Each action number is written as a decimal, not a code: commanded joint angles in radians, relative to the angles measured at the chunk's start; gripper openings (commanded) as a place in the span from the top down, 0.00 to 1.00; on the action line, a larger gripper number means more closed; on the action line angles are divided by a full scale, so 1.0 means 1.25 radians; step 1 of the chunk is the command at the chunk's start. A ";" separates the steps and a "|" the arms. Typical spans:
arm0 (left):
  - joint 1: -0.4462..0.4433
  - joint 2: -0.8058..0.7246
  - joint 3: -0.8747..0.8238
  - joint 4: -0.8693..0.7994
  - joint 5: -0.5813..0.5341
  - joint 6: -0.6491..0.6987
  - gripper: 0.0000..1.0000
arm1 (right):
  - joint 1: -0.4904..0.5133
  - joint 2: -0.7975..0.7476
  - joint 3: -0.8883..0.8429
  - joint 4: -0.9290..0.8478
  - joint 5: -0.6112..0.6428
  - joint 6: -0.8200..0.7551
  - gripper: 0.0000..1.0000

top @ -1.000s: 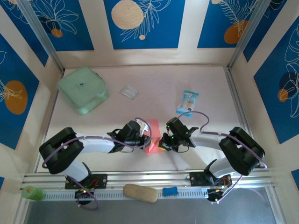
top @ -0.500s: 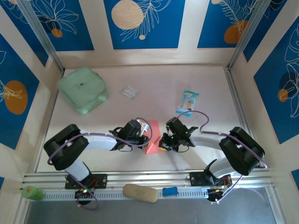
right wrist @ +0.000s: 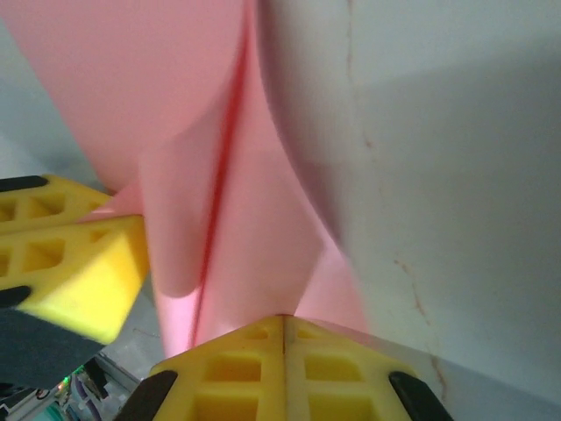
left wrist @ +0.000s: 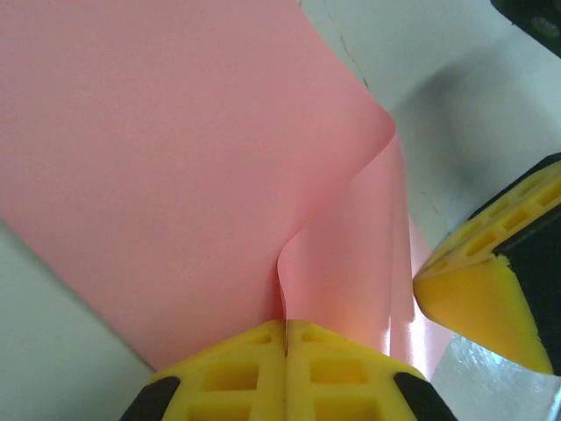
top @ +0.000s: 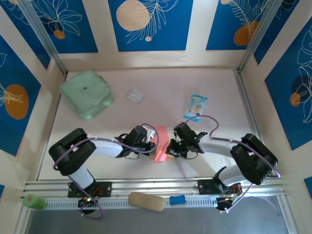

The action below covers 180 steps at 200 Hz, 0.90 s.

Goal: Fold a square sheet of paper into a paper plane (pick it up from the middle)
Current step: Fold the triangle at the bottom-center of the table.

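Note:
The square sheet of paper (top: 160, 142), salmon pink, is held up between the two grippers just in front of the table's middle. It is bent and doubled over, with one flap curling toward the other. My left gripper (top: 152, 145) is shut on the sheet's left edge, and the left wrist view has the paper (left wrist: 175, 158) pinched where the yellow fingertips of that gripper (left wrist: 285, 323) meet. My right gripper (top: 169, 148) is shut on the sheet's right side; the right wrist view has the creased paper (right wrist: 254, 219) running into that gripper (right wrist: 283, 317). A paper plane is out of view.
A mint-green pouch (top: 87, 93) lies at the back left, a small clear wrapper (top: 135, 95) behind the middle, a blue-and-white snack packet (top: 196, 106) at the back right. A tan object (top: 146, 201) and a blue piece (top: 177, 199) rest on the front rail. Patterned walls enclose the table.
The left arm's elbow has swung a little to the right and toward the back. Both grippers stay shut on the paper, which has barely shifted.

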 commanded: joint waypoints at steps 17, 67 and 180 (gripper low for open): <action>0.003 -0.003 -0.049 0.050 0.046 -0.102 1.00 | 0.007 -0.027 -0.006 0.018 -0.020 0.006 0.95; 0.003 -0.029 -0.030 0.009 0.028 -0.082 1.00 | 0.012 0.008 -0.009 0.010 -0.011 0.014 0.95; 0.003 -0.053 0.029 -0.102 -0.016 0.040 1.00 | 0.013 0.039 0.000 -0.043 0.014 -0.007 0.96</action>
